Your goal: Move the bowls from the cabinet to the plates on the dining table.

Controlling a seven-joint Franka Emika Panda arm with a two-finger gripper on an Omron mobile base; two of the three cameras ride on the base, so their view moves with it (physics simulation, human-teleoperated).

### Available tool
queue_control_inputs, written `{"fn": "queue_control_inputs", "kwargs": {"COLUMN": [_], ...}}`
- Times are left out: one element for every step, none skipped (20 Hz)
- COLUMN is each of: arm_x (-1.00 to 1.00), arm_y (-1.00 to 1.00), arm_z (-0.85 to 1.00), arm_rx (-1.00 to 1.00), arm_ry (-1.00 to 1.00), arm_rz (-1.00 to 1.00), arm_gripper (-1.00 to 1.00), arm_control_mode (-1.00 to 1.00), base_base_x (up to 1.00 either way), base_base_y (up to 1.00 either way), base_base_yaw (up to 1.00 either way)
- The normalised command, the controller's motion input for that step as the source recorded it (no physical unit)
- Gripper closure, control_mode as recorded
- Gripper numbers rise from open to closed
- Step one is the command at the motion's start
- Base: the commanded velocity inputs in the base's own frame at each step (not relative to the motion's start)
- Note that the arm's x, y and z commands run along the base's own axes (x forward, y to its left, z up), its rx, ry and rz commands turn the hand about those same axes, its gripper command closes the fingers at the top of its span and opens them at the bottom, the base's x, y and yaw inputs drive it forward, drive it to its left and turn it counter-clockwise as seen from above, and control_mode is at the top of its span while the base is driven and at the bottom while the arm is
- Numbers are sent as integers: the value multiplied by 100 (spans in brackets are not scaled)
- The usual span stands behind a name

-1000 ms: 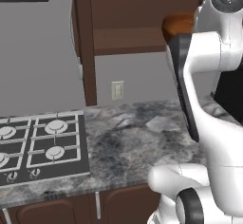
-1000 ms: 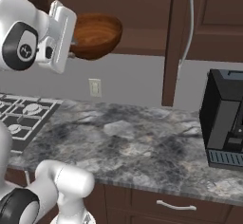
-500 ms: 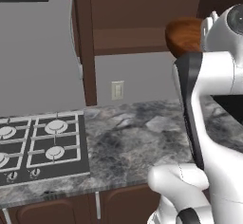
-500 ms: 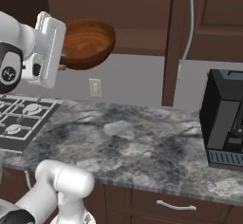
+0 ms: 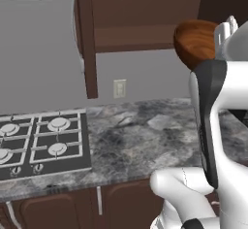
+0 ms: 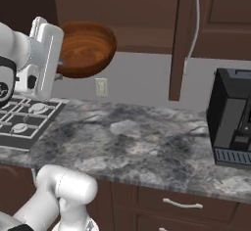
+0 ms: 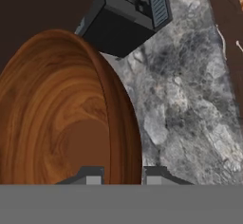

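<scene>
I see the wooden bowl (image 7: 66, 109) pinched at its rim between my fingers (image 7: 94, 175), one tip inside the wall, one outside. It hangs tipped on edge, high above the stone bench (image 6: 147, 147), clear of the hob (image 5: 38, 143).

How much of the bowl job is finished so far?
Done: the brown wooden bowl is out of the cabinet. In hand: the end effector pinches its rim, holding it tilted in the air above the stone counter, near the hob. Left: putting it on a plate at the dining table, then moving the other bowl.
</scene>
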Motion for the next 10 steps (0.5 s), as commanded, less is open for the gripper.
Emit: {"fn": "queue_control_inputs", "kwargs": {"arm_x": [0, 0, 0, 0, 0, 0, 0, 0, 0, 0], "arm_y": [0, 0, 0, 0, 0, 0, 0, 0, 0, 0], "arm_z": [0, 0, 0, 0, 0, 0, 0, 0, 0, 0], "arm_rx": [0, 0, 0, 0, 0, 0, 0, 0, 0, 0], "arm_ry": [0, 0, 0, 0, 0, 0, 0, 0, 0, 0], "arm_rz": [0, 0, 0, 0, 0, 0, 0, 0, 0, 0], "arm_gripper": [100, 100, 100, 100, 100, 100, 100, 100, 100, 100], "arm_control_mode": [100, 100, 100, 100, 100, 100, 100, 100, 100, 100], "base_base_x": [-62, -62, -62, -62, -62, -62, -62, -62, -62, -62], "base_base_y": [19, 19, 18, 19, 18, 19, 19, 19, 19, 19], "base_base_yaw": [0, 0, 0, 0, 0, 0, 0, 0, 0, 0]}}
